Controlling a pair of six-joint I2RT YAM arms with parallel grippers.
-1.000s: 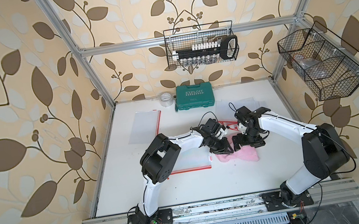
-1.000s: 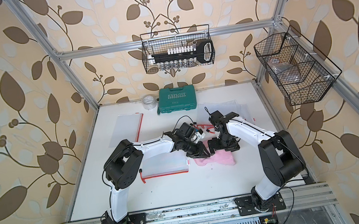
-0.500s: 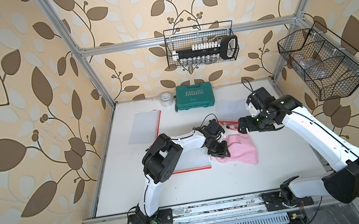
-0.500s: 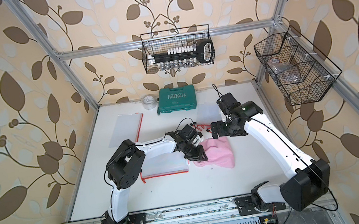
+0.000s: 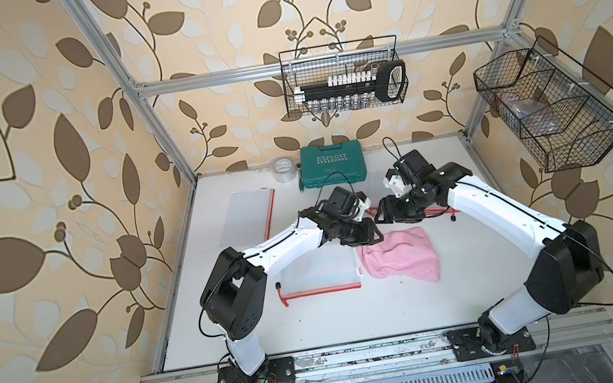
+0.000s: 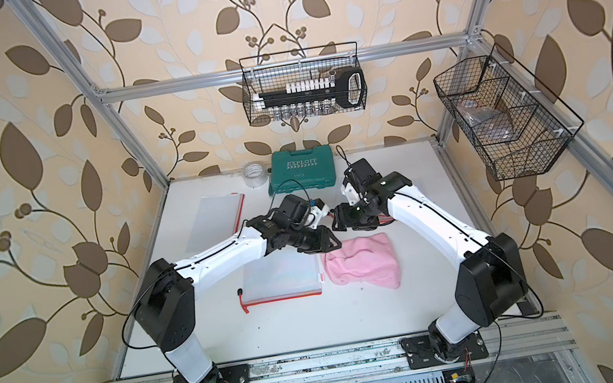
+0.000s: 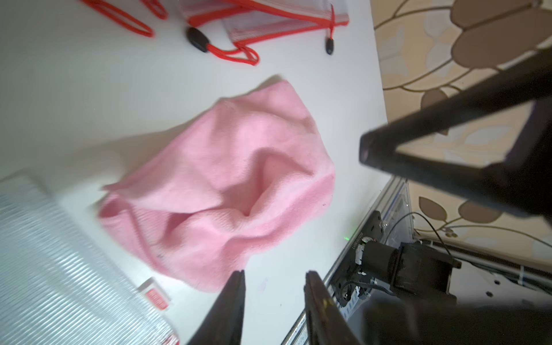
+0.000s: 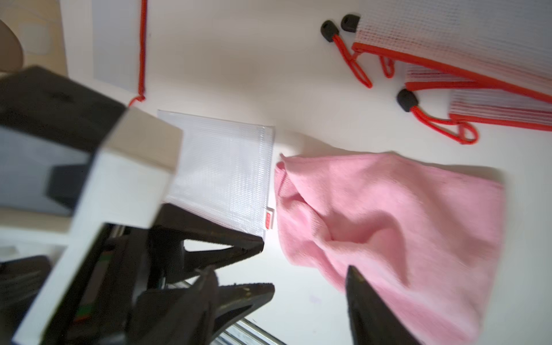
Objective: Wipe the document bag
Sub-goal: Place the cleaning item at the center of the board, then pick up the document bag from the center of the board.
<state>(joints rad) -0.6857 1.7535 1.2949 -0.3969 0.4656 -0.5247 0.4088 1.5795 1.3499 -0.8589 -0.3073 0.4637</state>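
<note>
White tabletop [image 5: 359,318] carries it all: left gripper [image 5: 373,233] and right gripper [image 5: 383,214], jaws parted and empty, hover by the far edge of the pink cloth [image 5: 402,258], so one should pinch a thick fold there before sweeping across the mesh document bag [image 5: 319,277] lying flat beside that cloth.

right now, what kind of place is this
Probably a robot test cell, not a real room: robot arms bolted to a metal rail, an aluminium frame around the white table, leaf wallpaper behind.
</note>
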